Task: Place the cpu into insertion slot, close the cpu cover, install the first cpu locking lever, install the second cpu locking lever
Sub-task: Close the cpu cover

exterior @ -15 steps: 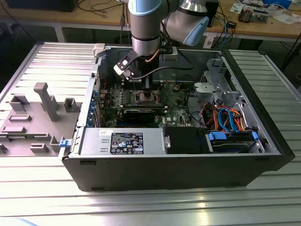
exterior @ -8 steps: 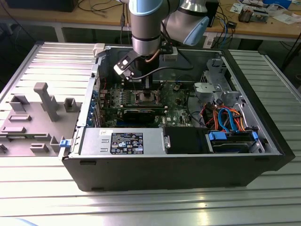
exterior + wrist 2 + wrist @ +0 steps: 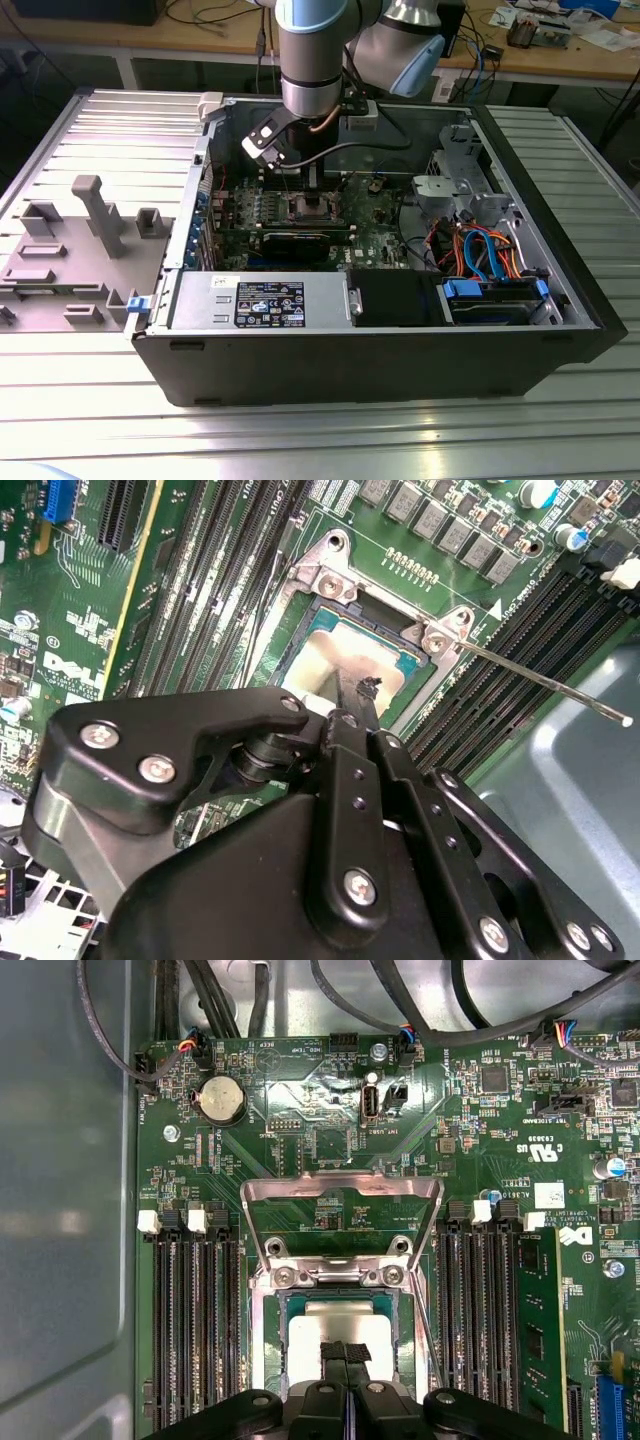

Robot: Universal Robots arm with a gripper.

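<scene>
Step one looks basically done: the cpu (image 3: 340, 1322) is seen lying flat in the insertion slot (image 3: 262, 1350), silver top up. The cpu cover (image 3: 340, 1181) is flipped up off its hinge, so nothing's been closed yet. The gripper (image 3: 347, 1352) is held right over the chip, tips pinched together with nothing caught between them, as far as can be told. Getting the cover down would probably call for a push from behind the frame, kept clear of the locking lever (image 3: 540, 683) sticking out sideways. Everything's housed in an open PC case (image 3: 380, 360) laid on a slatted metal table (image 3: 560, 420), with a cluttered workbench (image 3: 200, 35) behind.
</scene>
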